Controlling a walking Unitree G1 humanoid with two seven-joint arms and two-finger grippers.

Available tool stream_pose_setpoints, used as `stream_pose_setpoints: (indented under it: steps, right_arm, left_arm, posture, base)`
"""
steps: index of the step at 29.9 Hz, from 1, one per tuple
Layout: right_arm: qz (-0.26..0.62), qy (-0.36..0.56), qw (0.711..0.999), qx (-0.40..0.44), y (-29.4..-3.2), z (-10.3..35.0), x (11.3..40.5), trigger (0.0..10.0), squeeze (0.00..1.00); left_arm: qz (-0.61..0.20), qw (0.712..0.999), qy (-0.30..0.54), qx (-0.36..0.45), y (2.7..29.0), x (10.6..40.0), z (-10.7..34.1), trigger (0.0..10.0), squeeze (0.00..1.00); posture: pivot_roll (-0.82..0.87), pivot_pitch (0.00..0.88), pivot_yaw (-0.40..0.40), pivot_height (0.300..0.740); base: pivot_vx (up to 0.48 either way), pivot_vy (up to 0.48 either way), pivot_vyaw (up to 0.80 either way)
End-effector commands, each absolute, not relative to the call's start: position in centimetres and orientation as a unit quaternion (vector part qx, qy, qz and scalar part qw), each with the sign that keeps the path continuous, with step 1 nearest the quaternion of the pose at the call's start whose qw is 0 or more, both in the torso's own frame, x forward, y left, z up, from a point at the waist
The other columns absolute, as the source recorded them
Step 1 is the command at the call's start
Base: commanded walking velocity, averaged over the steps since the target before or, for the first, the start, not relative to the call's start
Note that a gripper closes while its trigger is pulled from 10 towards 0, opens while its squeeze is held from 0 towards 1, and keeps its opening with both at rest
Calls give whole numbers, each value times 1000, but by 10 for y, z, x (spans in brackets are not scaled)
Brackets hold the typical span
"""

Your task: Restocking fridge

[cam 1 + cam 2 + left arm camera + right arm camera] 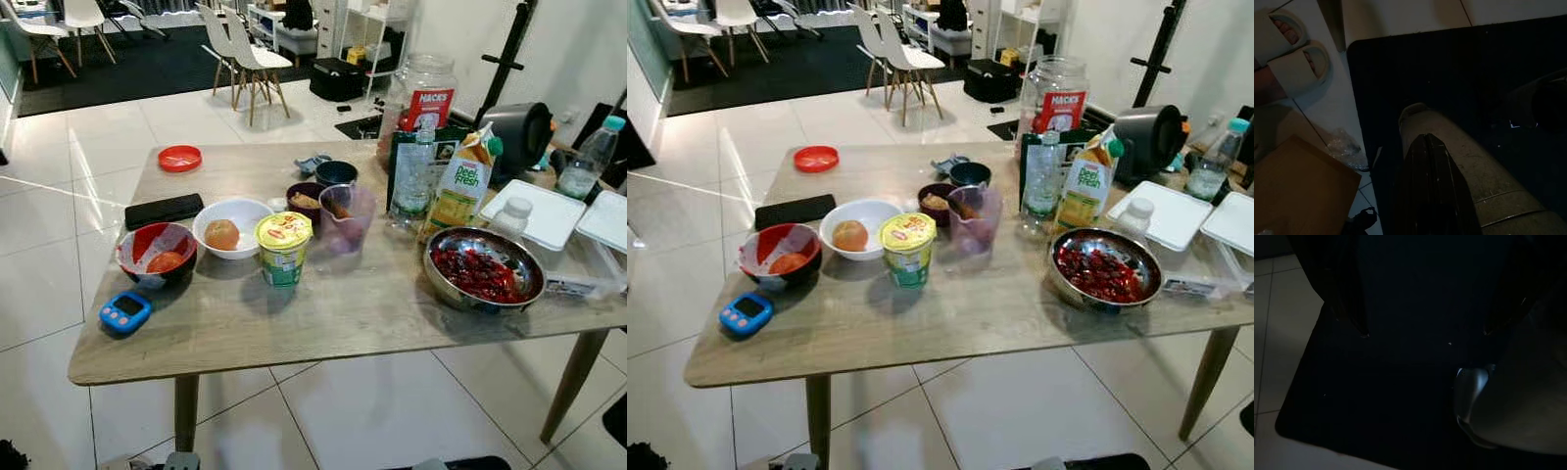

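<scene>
Groceries: juice carton (458,186), yogurt cup (283,248) and berry bowl (482,269) crowd the bench (245,323).
Left tool (1425,147): pressed together, hanging idle.
Right tool (1425,330): spread, hanging idle.
Risk: reaching past packed items could topple the carton.

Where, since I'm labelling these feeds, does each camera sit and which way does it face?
Left eye view: on head, forward-down onto light wooden table.
Right eye view: beside it, same table.
Left wrist view: along shut left gripper, down at black floor mat, a person's slippered feet.
Right wrist view: along open right gripper, down at apparently same mat.
</scene>
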State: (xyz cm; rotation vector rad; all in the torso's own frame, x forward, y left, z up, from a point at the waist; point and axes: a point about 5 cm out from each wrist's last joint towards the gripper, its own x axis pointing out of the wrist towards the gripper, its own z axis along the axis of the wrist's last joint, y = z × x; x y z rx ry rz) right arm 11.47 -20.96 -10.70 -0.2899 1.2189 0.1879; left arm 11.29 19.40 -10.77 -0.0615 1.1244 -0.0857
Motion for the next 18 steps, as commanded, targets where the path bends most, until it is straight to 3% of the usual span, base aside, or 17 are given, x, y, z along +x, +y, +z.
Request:
stream_pose_setpoints:
  steps: [1, 18]
  right_arm:
    - [88, 569, 806, -137, -211, -107, 115, 10000, 0]
    - [90, 567, 806, -143, -212, -106, 117, 10000, 0]
  left_arm:
    - [-41, 838, 543, -31, 193, 108, -109, 10000, 0]
    - [-21, 839, 543, -31, 198, 104, -110, 10000, 0]
  posture:
    - [-42, 0, -6, 740]
    - [-37, 0, -7, 740]
  base:
    - [0, -244, 0]
    - [0, 0, 0]
